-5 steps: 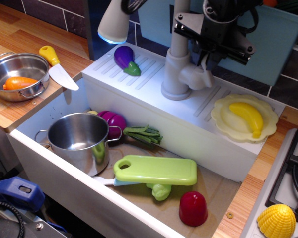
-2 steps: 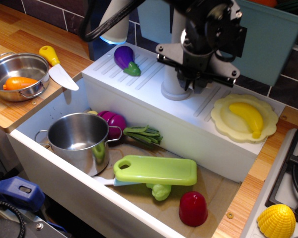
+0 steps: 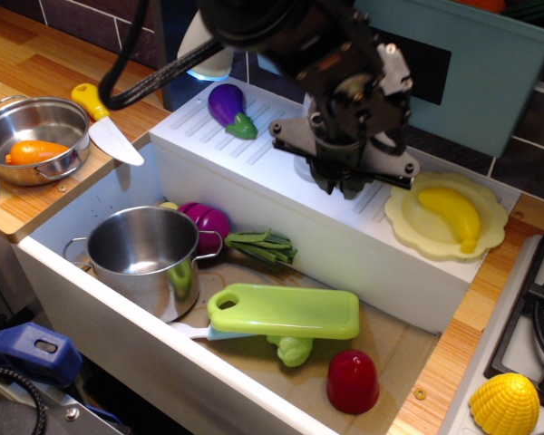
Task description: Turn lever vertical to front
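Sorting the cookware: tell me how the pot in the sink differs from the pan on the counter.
The pot is deeper and stands in the sink; the pan is shallower and sits on the wooden counter. The pot looks empty, while the pan holds an orange carrot. Both are shiny metal with side handles.

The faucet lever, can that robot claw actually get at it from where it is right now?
Probably yes. The gripper hangs low right at the faucet's base on the white ledge, with nothing else between. But the gripper's own body hides the lever, so contact can't be confirmed.
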Robot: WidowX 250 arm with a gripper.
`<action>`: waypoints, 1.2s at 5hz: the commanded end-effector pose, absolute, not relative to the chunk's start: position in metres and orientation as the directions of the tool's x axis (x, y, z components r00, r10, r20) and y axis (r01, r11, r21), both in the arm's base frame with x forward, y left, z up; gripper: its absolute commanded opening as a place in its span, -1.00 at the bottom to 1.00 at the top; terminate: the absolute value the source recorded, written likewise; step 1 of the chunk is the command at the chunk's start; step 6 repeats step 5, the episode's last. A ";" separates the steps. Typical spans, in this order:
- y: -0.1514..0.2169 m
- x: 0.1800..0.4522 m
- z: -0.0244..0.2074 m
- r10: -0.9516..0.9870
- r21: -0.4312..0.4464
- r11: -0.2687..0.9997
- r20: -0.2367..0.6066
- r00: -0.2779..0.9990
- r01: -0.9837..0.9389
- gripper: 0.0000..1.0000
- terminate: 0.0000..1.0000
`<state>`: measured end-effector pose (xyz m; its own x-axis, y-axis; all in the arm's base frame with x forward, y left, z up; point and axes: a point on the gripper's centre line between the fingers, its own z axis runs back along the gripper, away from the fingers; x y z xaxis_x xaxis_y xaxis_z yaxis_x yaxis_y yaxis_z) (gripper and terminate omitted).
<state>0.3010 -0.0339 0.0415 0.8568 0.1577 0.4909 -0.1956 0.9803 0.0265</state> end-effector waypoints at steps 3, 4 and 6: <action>-0.027 0.288 0.019 0.168 0.006 0.981 0.458 0.873 -0.192 1.00 -1.00; -0.027 0.288 0.019 0.168 0.006 0.981 0.458 0.873 -0.192 1.00 -1.00; -0.027 0.288 0.019 0.168 0.006 0.981 0.458 0.873 -0.192 1.00 1.00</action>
